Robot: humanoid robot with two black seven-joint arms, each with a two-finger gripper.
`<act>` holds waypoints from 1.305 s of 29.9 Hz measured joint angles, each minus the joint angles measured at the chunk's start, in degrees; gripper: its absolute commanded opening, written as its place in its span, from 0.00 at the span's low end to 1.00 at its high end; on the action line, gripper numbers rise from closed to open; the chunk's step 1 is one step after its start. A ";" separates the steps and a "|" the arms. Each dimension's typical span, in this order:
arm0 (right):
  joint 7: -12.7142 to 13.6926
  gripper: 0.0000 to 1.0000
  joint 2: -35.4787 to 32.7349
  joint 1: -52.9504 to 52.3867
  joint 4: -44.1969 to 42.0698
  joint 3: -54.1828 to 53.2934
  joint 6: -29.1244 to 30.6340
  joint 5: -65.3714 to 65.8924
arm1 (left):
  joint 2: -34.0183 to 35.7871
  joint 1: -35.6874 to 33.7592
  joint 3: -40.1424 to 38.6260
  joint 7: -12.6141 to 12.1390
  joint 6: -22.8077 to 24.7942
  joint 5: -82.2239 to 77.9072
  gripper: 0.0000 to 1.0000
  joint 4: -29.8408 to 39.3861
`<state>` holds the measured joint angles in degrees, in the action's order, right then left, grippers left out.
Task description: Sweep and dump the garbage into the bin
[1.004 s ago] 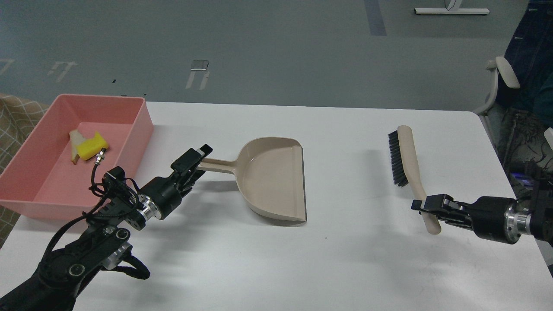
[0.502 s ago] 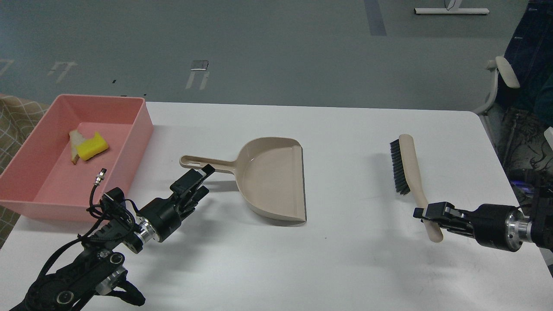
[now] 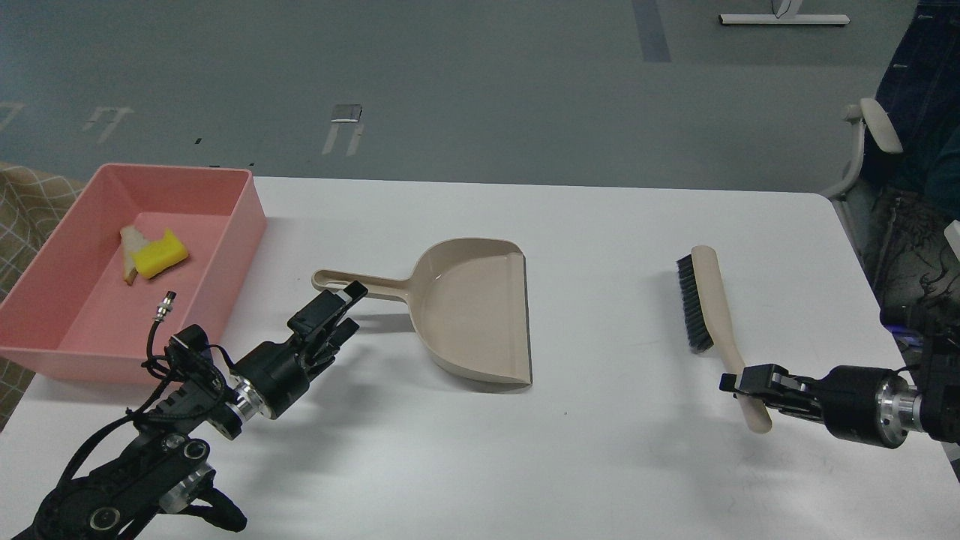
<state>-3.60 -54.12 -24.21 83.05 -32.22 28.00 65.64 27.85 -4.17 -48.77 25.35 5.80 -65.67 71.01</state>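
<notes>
The pink bin [image 3: 244, 214] stands at the table's left. In it lie the yellow piece [image 3: 160, 253] and the bread slice [image 3: 131, 246], touching each other. The beige dustpan [image 3: 472, 307] lies flat on the table's middle with its handle [image 3: 352, 281] pointing left. My left gripper [image 3: 343, 307] is open and empty, just in front of the handle's end and apart from it. My right gripper [image 3: 741, 382] is shut on the handle of the beige brush [image 3: 709, 300], whose black bristles face left. The brush sits low over the table at the right.
The white table [image 3: 600, 450] ends close to the right of my right arm. A chair [image 3: 870, 135] stands beyond its right corner. A checked cloth [image 3: 22, 202] lies left of the bin.
My left gripper has let go of the dustpan handle and drawn back toward me; the dustpan now lies on the table. My right gripper has carried the brush nearer to me and lower.
</notes>
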 measured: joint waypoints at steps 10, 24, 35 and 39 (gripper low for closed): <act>0.56 0.22 0.51 -0.02 0.19 -0.10 0.00 -0.20 | 1.72 1.30 -0.25 0.76 0.00 -0.12 0.98 1.56; 0.61 0.43 0.60 -0.18 0.09 -0.04 0.00 -0.17 | 2.13 2.68 -1.57 0.76 0.00 0.07 0.98 2.85; 0.61 0.47 -0.06 -0.60 0.62 -0.10 0.00 -0.33 | 2.73 3.28 -1.59 0.80 0.00 0.10 0.98 3.25; 0.53 0.49 -1.59 -0.26 1.26 -0.21 0.00 -0.40 | 3.32 4.35 -1.57 0.80 0.23 0.10 0.98 4.79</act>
<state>-3.07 -55.72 -24.47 84.32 -32.43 28.00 65.24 31.17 0.18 -50.34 26.15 6.03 -65.56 75.80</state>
